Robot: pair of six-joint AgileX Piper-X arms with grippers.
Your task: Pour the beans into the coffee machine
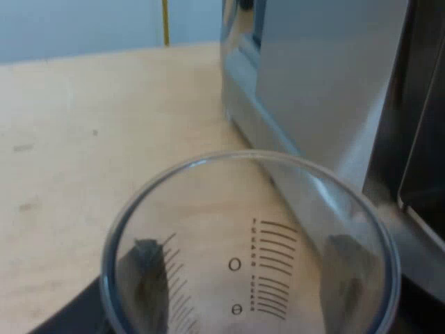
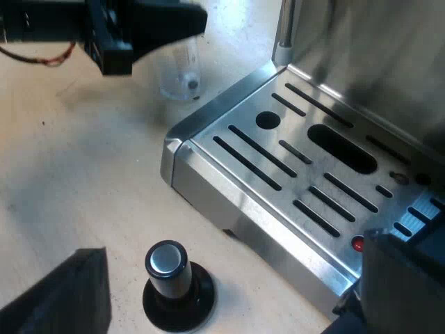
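**Glass gripped beside the machine, right side waiting open**

The left gripper (image 1: pixel 247 278) has the measuring glass (image 1: pixel 236 229), jaws closed on it, and a dark finger (image 1: pixel 149 278) shows through the clear wall on either side. We look straight down the mouth. Printed scale lines run along the wall, and the pale wood of the table (image 1: pixel 83 139) shows through the bottom. The glass is just beside the steel flank of the espresso machine (image 1: pixel 327 83).

From the right wrist, the glass stands upright beyond the corner of the slotted drip tray (image 2: pixel 243 209), low at the table, with the left arm reaching in over it. Whether its base touches the wood, I cannot tell.

The right gripper (image 2: pixel 233 278) hangs above the tray's front edge, jaws spread wide apart. Under it the tamper (image 2: pixel 170 275) stands upright on the table, with a black base and a shiny-capped knob, near the tray's front wall but clear of it. A small red dot (image 2: pixel 357 243) glows at the tray's front edge.
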